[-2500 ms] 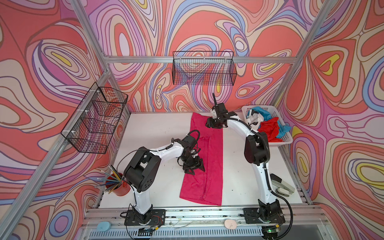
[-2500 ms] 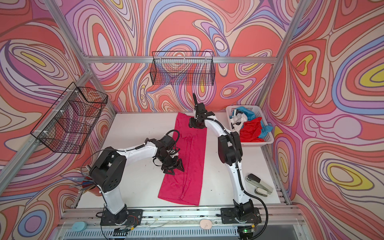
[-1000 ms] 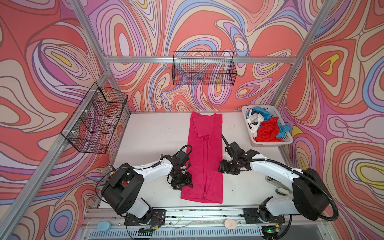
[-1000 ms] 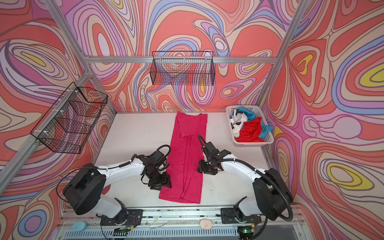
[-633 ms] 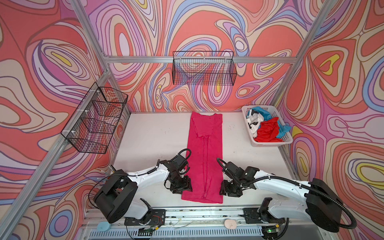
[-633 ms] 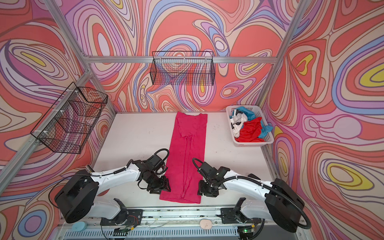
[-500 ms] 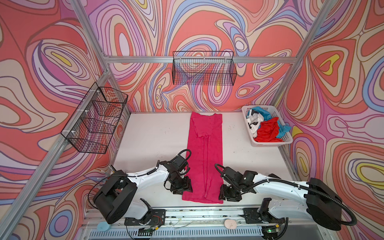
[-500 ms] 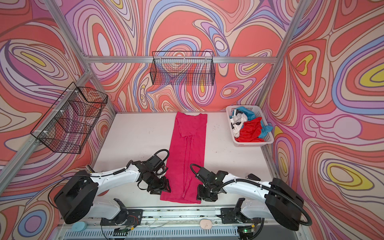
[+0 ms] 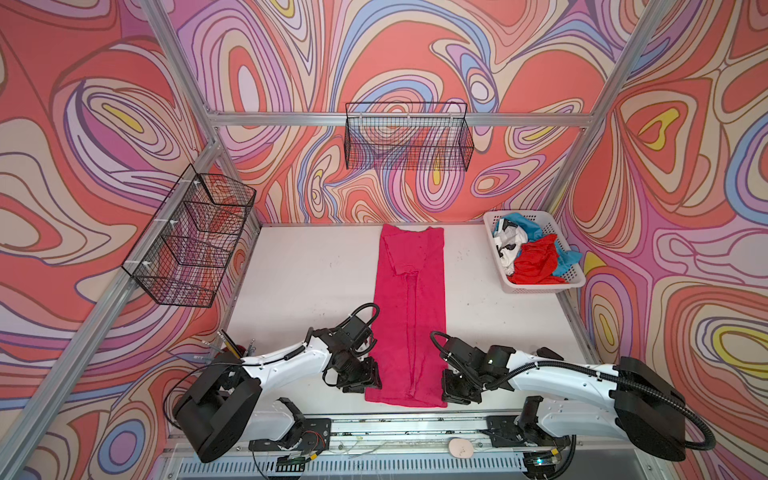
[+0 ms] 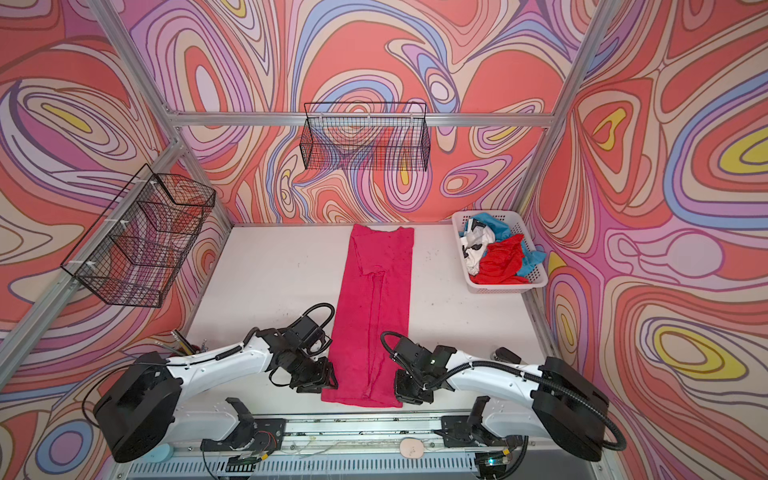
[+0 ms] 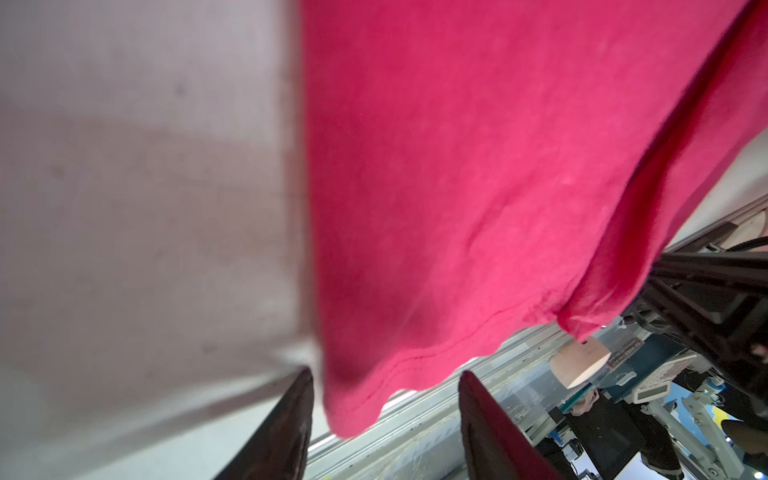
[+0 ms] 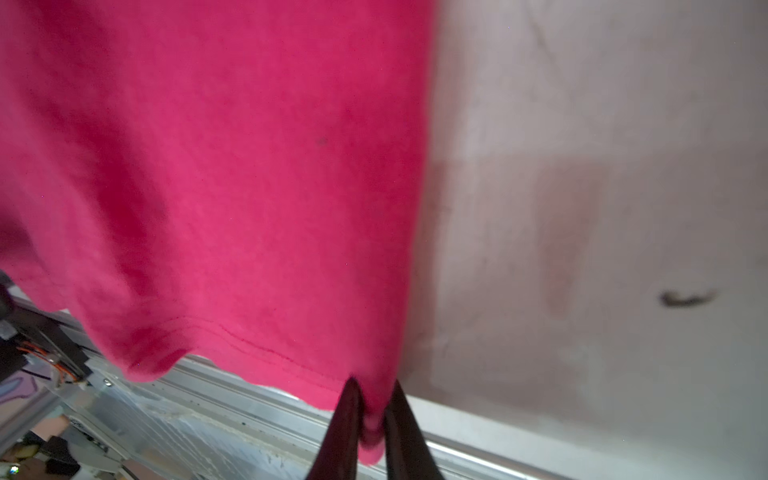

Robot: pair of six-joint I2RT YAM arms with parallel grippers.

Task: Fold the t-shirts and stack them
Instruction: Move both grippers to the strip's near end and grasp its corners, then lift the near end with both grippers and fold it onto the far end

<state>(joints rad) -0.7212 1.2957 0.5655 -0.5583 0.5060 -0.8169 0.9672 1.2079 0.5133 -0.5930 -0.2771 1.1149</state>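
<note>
The magenta-pink t-shirt [image 9: 409, 299] lies flat on the counter [image 9: 316, 274] as a long narrow strip with its sides folded in. Both arms are down at its hem end, one at each corner. This looks like preparation for lifting the hem evenly and carrying it over toward the collar. The right fingers [image 12: 345, 424] are pressed together on their corner of the hem. In the right wrist view a small bunch of pink cloth is pinched between the tips, and the stitched hem line runs away from them to one side. The left fingers [image 11: 286, 428] stand apart. The other hem corner hangs down into the gap between them, closer to one finger than the other, and nothing clamps it yet. Only one corner is therefore secured. By my reading the left side must close before any lift, or the cloth would rise crooked and the strip would skew. From both pairs of tips the rest of the shirt stretches straight ahead, away from the arms. The other t-shirts [image 9: 534, 262], red, blue and white, sit heaped in the white basket [image 9: 540, 287], well apart from either pair of fingers and beyond the right ones.
</note>
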